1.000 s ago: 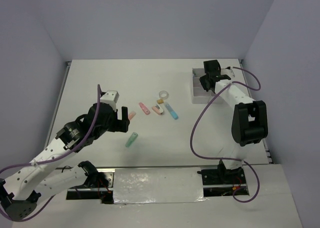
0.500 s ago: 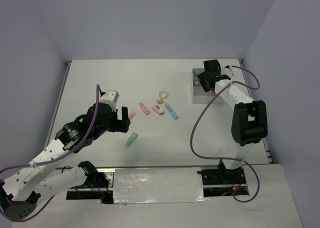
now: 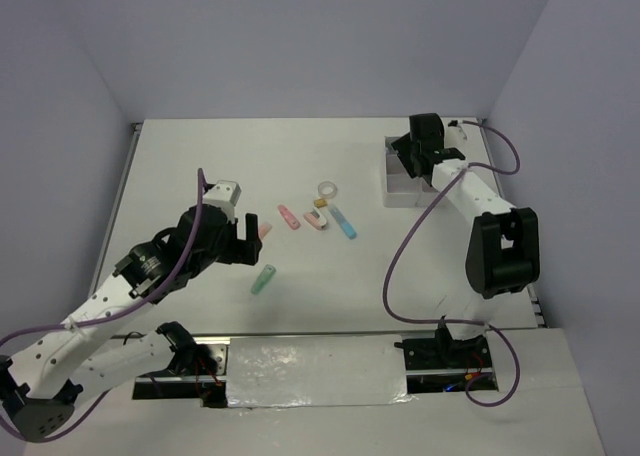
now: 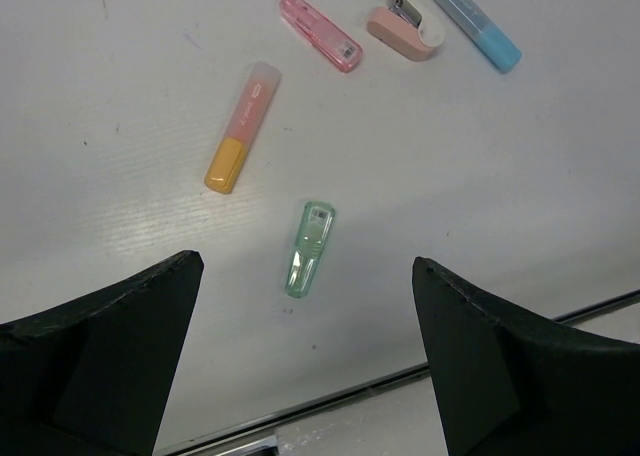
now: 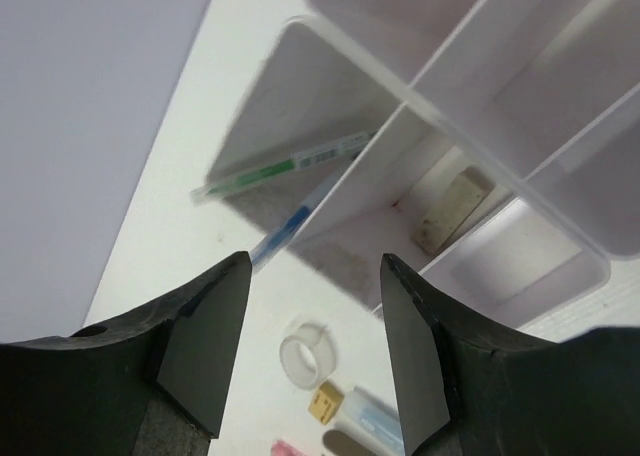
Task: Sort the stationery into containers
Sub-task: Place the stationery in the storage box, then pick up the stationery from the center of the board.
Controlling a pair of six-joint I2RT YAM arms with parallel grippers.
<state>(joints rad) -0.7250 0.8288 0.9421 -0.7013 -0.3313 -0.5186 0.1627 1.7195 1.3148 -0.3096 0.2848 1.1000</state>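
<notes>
Left wrist view: pick step in hand w/ left fingers (image 4: 100, 346) spread, empty, over green stick (image 4: 309, 248) lying on table (image 4: 120, 96) near orange highlighter (image 4: 242, 127); right fingers (image 5: 200, 346) spread too, empty, above compartment box (image 5: 290, 106) w/ teal pens (image 5: 285, 168) + tan block (image 5: 450, 209) inside; next prob: drop, pinch stick.

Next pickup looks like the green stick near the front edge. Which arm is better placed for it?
Left. The open left gripper hangs almost over the green stick, which shows framed between its fingers in the wrist view. The right gripper is across the table, over the box.
</notes>
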